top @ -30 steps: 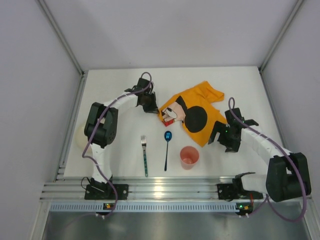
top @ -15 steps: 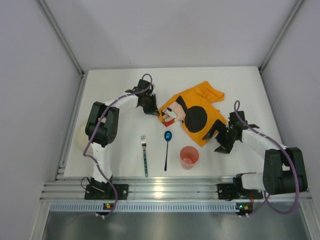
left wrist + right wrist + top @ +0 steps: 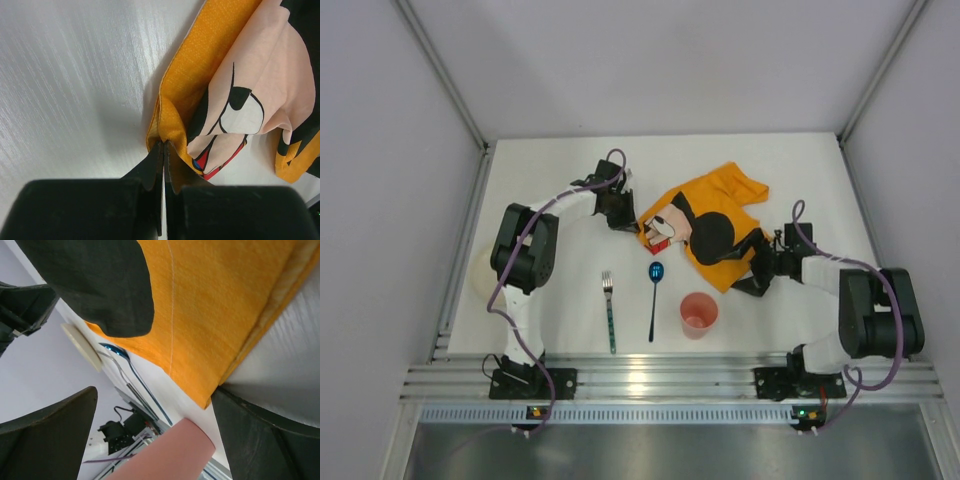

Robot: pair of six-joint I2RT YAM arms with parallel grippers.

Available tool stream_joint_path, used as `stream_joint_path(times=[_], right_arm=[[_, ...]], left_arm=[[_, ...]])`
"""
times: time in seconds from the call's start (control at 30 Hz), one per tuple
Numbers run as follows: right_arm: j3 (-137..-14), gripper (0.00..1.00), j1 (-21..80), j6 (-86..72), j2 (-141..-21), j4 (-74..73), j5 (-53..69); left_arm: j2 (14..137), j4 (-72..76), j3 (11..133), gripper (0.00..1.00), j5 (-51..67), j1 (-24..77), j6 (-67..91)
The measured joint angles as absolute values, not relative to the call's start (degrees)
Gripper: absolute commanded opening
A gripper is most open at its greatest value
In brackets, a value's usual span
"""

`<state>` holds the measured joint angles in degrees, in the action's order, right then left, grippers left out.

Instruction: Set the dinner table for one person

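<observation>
The white dinner table (image 3: 800, 170) lies beneath everything. On its left half, the left gripper (image 3: 163, 147) is pinched tight on a corner of the orange placemat (image 3: 720, 215), with a fork (image 3: 609, 312), spoon (image 3: 654, 298) and pink cup (image 3: 698, 314) nearer the arms. To the right, the right gripper (image 3: 756, 265) stands spread at the placemat's right edge.

An orange placemat (image 3: 720, 190) printed with a cartoon mouse is lying rumpled, its left corner bunching up. Nearer, a fork (image 3: 610, 315), a blue spoon (image 3: 654, 300) and a pink cup (image 3: 699, 314) are sitting side by side, apart. A cream plate (image 3: 477, 285) is peeking out at far left.
</observation>
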<state>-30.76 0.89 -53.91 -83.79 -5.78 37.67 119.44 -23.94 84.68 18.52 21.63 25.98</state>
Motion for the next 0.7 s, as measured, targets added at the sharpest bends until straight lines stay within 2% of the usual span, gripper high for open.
stream_joint_path(times=[0.27, 0.47, 0.57, 0.6, 0.67, 0.7], right_arm=[[-32.4, 0.99, 0.7, -57.3, -87.7, -3.3, 41.1], [-38.2, 0.97, 1.0, -57.6, -93.4, -3.4, 41.5], [-41.2, 0.86, 1.6, -57.5, -96.2, -3.5, 41.2], [-42.0, 0.72, 1.8, -57.4, -96.8, -3.7, 41.0], [-43.4, 0.54, 2.6, -56.3, -98.1, -4.1, 39.2], [-44.1, 0.34, 2.9, -55.9, -98.8, -4.3, 38.5]], left_arm=[[119.4, -24.2, 84.8, 0.0, 19.7, 21.5, 25.3], [119.6, -25.0, 86.7, 0.0, 20.4, 21.1, 25.1], [119.6, -25.1, 88.0, 0.0, 20.7, 21.0, 25.1], [119.6, -25.1, 88.4, 0.0, 20.8, 21.0, 25.1], [119.6, -25.1, 89.0, 0.0, 21.0, 21.0, 25.1], [119.6, -25.1, 89.1, 0.0, 21.0, 21.0, 25.0]])
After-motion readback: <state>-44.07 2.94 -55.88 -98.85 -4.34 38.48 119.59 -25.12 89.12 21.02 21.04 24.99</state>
